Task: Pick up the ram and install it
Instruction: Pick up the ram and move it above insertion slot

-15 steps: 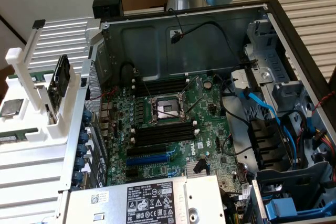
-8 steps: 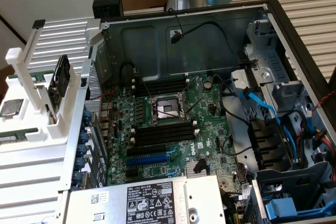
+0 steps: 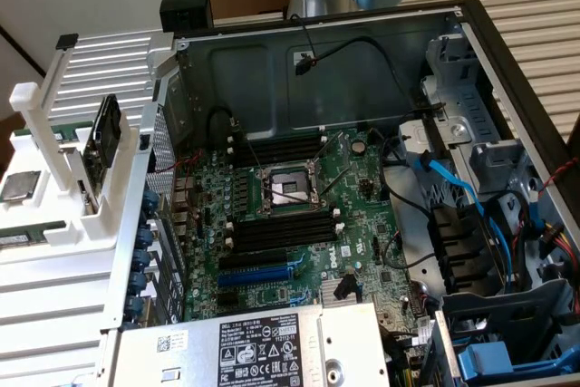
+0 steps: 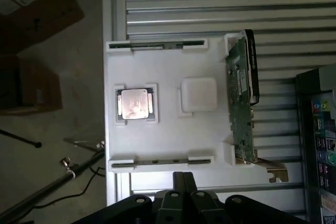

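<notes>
1. Hovering above the white holder tray (image 4: 168,135), my gripper (image 4: 184,178) is clenched, fingers pressed together with nothing between them.
2. The ram (image 4: 160,162) stands on its long edge in a clipped groove at the tray's rim and is the stick nearest my gripper. A second stick (image 4: 156,46) stands likewise in the groove at the opposite rim.
3. Between the two grooves lie a processor chip (image 4: 135,103) in its square recess and a tall white post (image 4: 198,94). An expansion card (image 4: 240,98) stands on edge along one side of the tray.
4. The step in hand, as I judge it, is the approach to the pick. Nothing is lifted yet, and the memory slots (image 3: 276,147) on the motherboard (image 3: 362,224) inside the computer case (image 3: 254,70) look bare.
5. To do it well I must part the fingers before descending, since shut tips would land on the stick's upper edge.
6. The jaws should straddle the thin board across its flat faces, near mid-length and clear of the white clips at either end, so that the stick hangs level.
7. The lift wants to be straight out of the groove, as any tilt may jam the board or scrape its contacts.
8. The expansion card's corner stands near one end of the ram, so I keep the wrist square and away from it.
</notes>
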{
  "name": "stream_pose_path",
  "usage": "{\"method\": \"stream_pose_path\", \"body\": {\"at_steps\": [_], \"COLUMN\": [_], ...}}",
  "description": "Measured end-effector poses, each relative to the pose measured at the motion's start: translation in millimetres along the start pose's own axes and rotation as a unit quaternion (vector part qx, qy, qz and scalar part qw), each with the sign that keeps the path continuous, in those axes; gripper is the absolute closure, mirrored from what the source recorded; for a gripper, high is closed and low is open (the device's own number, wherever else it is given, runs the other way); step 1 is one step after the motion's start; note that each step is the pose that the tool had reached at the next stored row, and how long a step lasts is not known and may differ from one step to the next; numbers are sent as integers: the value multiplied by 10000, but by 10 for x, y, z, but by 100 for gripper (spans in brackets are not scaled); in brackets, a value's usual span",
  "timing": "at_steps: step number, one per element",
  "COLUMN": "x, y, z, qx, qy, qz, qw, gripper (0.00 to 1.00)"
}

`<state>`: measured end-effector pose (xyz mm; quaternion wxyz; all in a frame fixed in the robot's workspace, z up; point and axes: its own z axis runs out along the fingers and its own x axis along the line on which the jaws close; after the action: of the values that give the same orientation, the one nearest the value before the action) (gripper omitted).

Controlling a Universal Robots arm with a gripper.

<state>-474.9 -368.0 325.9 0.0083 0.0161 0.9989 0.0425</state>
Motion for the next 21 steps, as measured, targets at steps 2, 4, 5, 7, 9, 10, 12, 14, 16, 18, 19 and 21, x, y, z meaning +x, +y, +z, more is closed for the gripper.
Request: {"method": "stream_pose_path", "body": {"at_steps": [2,4,5,7,9,10,12,14,16,18,19,21], "x": [0,1,1,1,0,0,0,0,1,0,0,0], "y": [0,0,0,-1,-1,-1,-1,-1,-1,-1,-1,-2], "z": [4,5,5,8,8,9,10,11,14,16,16,18], "qx": [-62,-72,-74,-77,-79,-81,-83,-86,-92,-95,-96,-99], "qy": [25,42,50,67,84,92,108,125,168,184,191,208], "qz": [-274,-453,-545,-730,-908,-998,-1175,-1358,-1816,-1992,-2077,-2255], "qw": [9996,9989,9985,9973,9958,9949,9930,9906,9832,9797,9780,9740], "gripper": [90,90,90,90,90,90,90,90,90,90,90,90]}}
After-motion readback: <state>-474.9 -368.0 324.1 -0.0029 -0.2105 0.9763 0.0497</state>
